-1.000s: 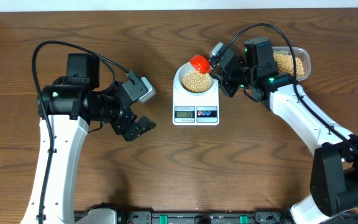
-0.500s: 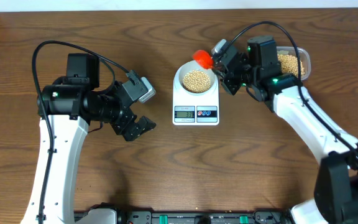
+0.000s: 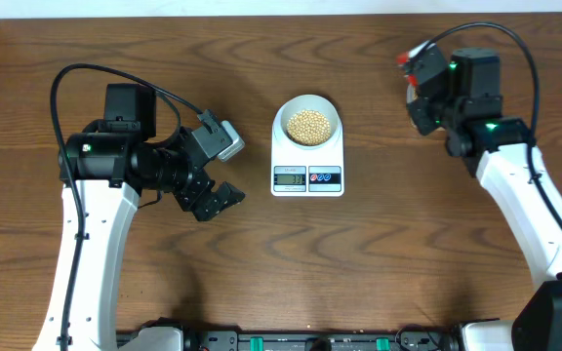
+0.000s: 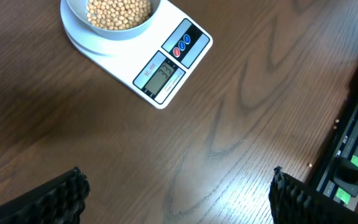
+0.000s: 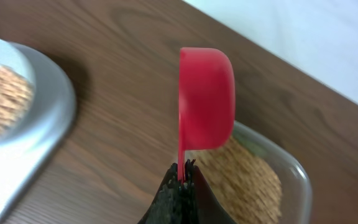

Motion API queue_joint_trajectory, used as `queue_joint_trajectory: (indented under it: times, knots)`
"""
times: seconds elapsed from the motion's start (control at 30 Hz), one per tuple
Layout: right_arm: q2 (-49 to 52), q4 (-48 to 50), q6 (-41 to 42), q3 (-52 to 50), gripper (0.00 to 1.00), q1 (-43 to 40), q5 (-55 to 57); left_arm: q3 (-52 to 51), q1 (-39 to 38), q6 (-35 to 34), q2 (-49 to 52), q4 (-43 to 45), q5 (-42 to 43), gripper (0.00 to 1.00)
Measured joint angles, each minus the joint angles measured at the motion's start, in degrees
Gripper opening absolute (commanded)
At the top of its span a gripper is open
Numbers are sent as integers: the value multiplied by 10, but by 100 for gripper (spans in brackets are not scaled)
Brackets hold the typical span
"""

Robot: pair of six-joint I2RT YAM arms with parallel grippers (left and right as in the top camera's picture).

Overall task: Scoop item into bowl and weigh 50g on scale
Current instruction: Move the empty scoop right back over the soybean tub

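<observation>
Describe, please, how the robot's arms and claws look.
The left arm and right arm each have white links, black joints and a looping black cable. The left claw is black with ribbed fingers and a grey camera; the right claw is black.

Red scoop, clear tub, wooden table

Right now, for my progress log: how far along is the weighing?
Done: beans sit in the bowl on the scale. In hand: the right tool is shut on the red scoop by the tub. Remaining: the target weight is unconfirmed.
</observation>
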Motion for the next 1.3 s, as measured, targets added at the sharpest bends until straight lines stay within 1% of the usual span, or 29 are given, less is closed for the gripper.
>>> queue_joint_trajectory:
  times: [0.13, 0.27, 0.47, 0.53, 1.03, 1.3]
  knots:
    - [2, -16, 0, 0, 1, -32, 48, 0, 0, 0, 0, 0, 0, 95]
    - [16, -17, 0, 0, 1, -40, 73, 0, 0, 0, 0, 0, 0, 95]
    - [94, -13, 0, 0, 1, -41, 138, 0, 0, 0, 0, 0, 0, 95]
    - [104, -8, 0, 0, 1, -42, 151, 0, 0, 0, 0, 0, 0, 95]
    - [106, -2, -5, 0, 1, -44, 208, 0, 0, 0, 0, 0, 0, 95]
    - [108, -20, -42, 0, 1, -50, 233, 0, 0, 0, 0, 0, 0, 95]
